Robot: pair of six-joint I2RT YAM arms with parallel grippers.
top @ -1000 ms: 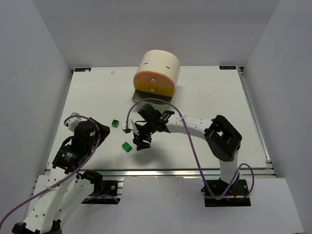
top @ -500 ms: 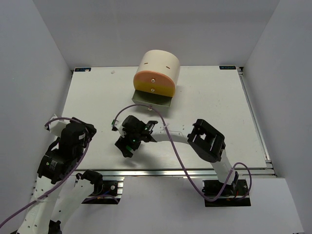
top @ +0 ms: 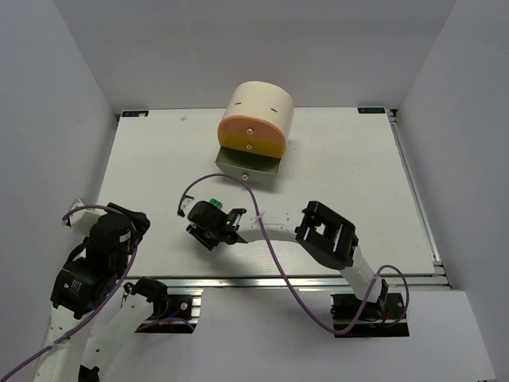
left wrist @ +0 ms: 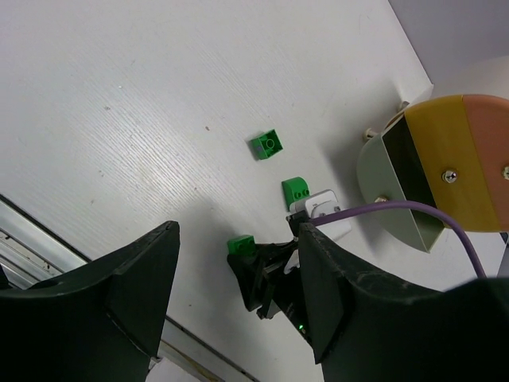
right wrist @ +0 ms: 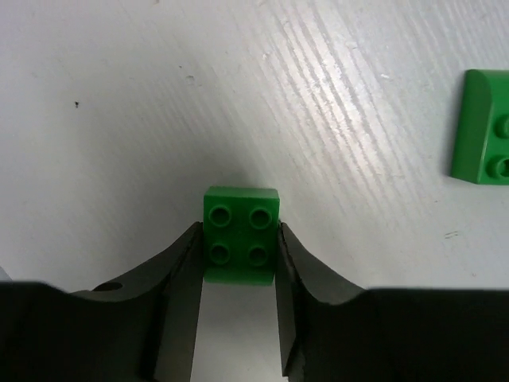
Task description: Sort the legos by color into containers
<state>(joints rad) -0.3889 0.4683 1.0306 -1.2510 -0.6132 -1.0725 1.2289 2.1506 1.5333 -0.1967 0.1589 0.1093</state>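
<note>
- Grip: the green 2x2 brick [right wrist: 241, 223] is clamped, studs up, between the two fingers of the right gripper [right wrist: 238, 239], with one finger on each smooth side wall.
- Handling is judged as light, rigid and slick-sided, so a square hold on opposite flat walls, as taken now, is preferred to stop it twisting out.
- A curved green brick [right wrist: 481, 127] is seen ahead and right of those fingers, well apart.
- The left gripper [left wrist: 237, 239] is spread wide with nothing between its fingers.
</note>
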